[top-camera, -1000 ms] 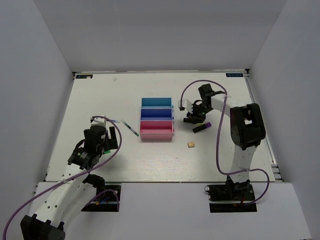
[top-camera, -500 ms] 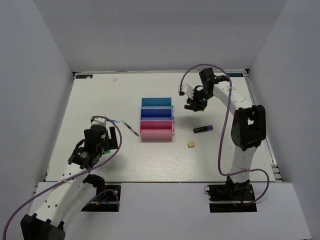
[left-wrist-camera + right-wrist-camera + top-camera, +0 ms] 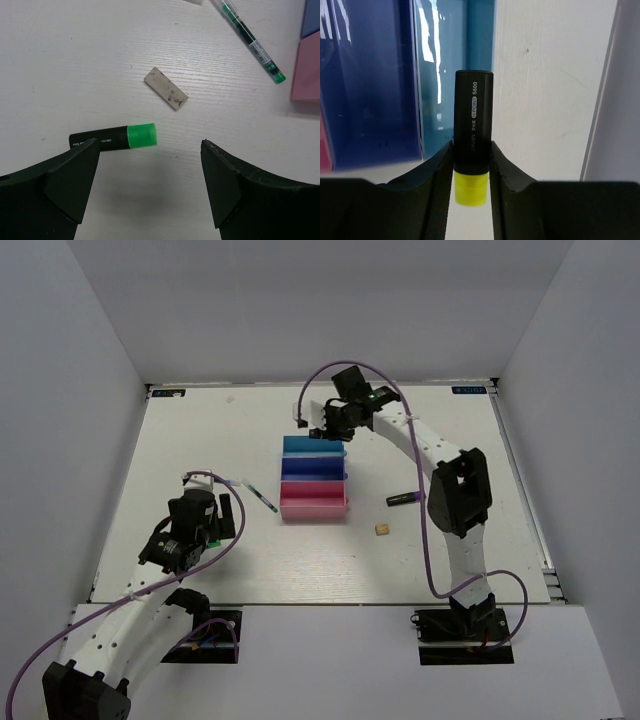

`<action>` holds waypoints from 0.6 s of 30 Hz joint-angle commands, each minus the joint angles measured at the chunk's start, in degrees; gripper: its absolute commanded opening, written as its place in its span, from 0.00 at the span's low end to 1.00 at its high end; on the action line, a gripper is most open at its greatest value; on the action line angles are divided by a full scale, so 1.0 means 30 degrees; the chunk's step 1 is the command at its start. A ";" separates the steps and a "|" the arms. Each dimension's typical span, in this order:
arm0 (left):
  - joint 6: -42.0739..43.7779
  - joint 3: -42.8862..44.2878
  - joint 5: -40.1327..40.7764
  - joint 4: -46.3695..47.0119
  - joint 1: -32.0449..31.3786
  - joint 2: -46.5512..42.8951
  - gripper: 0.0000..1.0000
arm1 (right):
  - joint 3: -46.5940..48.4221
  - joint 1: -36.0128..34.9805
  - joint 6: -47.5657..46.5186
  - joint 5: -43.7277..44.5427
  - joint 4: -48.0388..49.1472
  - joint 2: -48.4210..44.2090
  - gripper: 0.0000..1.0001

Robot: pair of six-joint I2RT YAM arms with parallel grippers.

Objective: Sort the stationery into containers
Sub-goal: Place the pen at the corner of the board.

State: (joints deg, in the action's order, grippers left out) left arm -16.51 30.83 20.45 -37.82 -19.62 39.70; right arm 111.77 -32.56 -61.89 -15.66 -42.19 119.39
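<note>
Black marker with yellow cap (image 3: pixel 472 132): clamped between the fingers of your right gripper (image 3: pixel 471 160). The jaws are partly closed, snug on the barrel, with the cap toward the wrist. The top view puts the right gripper up off the table at the far end of the tray row. In the wrist view the barrel tip sits over the outer rim of the teal tray (image 3: pixel 312 444), white table beyond.

Row, far to near: teal, blue tray (image 3: pixel 312 467), pink tray (image 3: pixel 312 502), all touching.

On the table right of the row: black marker with purple cap (image 3: pixel 405 498), with the tan cube (image 3: pixel 382 529) nearer you, the two apart.

Left of the pink tray: thin pen (image 3: pixel 250 40), lying slantwise, its tip near that tray.

Your left gripper (image 3: pixel 150 170): jaws spread wide, nothing held, low over the table. Between the fingers lies a green-capped black marker (image 3: pixel 112 140), its barrel end just at the left finger. A smudged white eraser (image 3: pixel 166 88) lies just beyond it.
</note>
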 commanded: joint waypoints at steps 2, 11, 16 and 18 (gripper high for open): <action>0.0202 0.0622 0.0508 -0.0136 0.0064 0.0008 0.92 | 0.0886 -0.0866 -0.0053 0.1148 0.2493 0.1304 0.00; 0.0202 0.0651 0.0333 -0.0136 0.0064 0.0096 0.92 | 0.0041 -0.1423 -0.0464 0.2143 0.4220 0.2534 0.00; 0.0231 0.0681 0.0304 -0.0107 0.0064 0.0037 0.92 | -0.0371 -0.1541 -0.0173 0.2349 0.4514 0.2361 0.40; 0.0202 0.0622 0.0274 -0.0078 0.0064 0.0124 0.92 | -0.0458 -0.1541 -0.0142 0.2233 0.4194 0.2245 0.46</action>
State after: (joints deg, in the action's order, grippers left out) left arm -16.32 30.83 20.71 -37.98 -19.62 39.99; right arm 110.83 -36.80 -62.30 -9.04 -30.96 127.04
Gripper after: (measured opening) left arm 0.919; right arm 0.439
